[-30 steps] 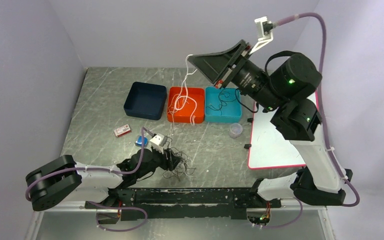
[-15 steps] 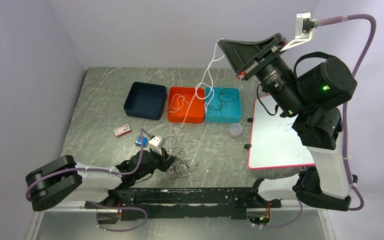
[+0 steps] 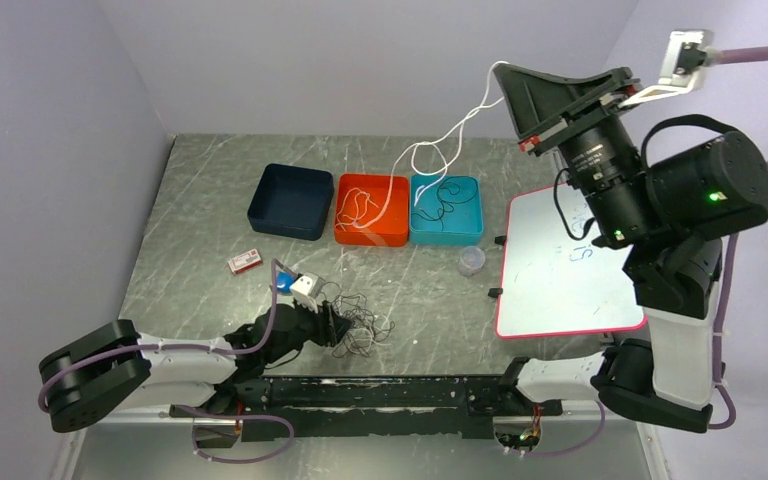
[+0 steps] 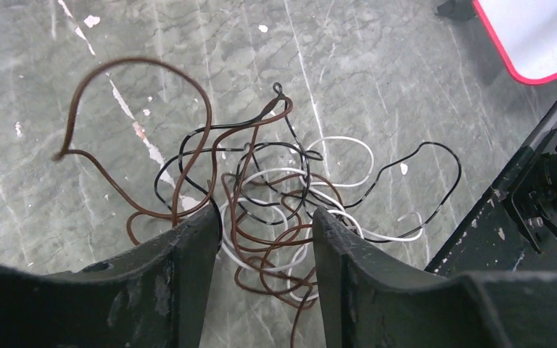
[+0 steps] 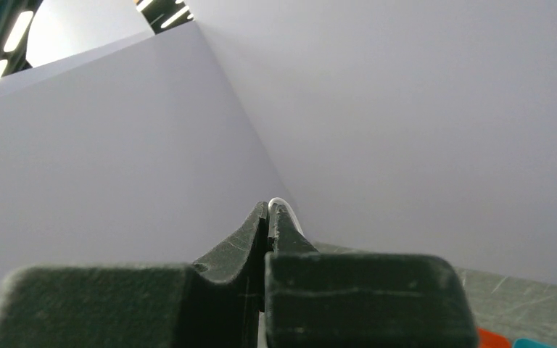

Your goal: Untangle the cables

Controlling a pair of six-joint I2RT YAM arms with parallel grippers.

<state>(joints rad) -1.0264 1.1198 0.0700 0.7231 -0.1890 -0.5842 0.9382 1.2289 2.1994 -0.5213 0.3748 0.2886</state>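
Note:
A tangle of thin brown, black and white cables (image 3: 358, 322) lies on the table near the front edge; in the left wrist view the tangle (image 4: 268, 210) sits between and just beyond my fingers. My left gripper (image 3: 335, 325) is low over it, open, its jaws either side of the loops (image 4: 265, 239). My right gripper (image 3: 508, 72) is raised high at the back right, shut on a white cable (image 3: 438, 140) that hangs free above the bins; a bend of it shows between the tips (image 5: 277, 204). A black cable (image 3: 442, 200) lies in the teal bin (image 3: 446, 209).
A dark blue bin (image 3: 291, 200) stands left of the orange one. A red-edged whiteboard (image 3: 560, 265) lies at the right, a clear cup (image 3: 471, 261) beside it. A small red-white box (image 3: 245, 262) and a blue item (image 3: 282, 283) lie at the left.
My right gripper has swung up and to the right with the white cable, pulling it out of the tangle. My left gripper has stayed over the tangle, shifted slightly.

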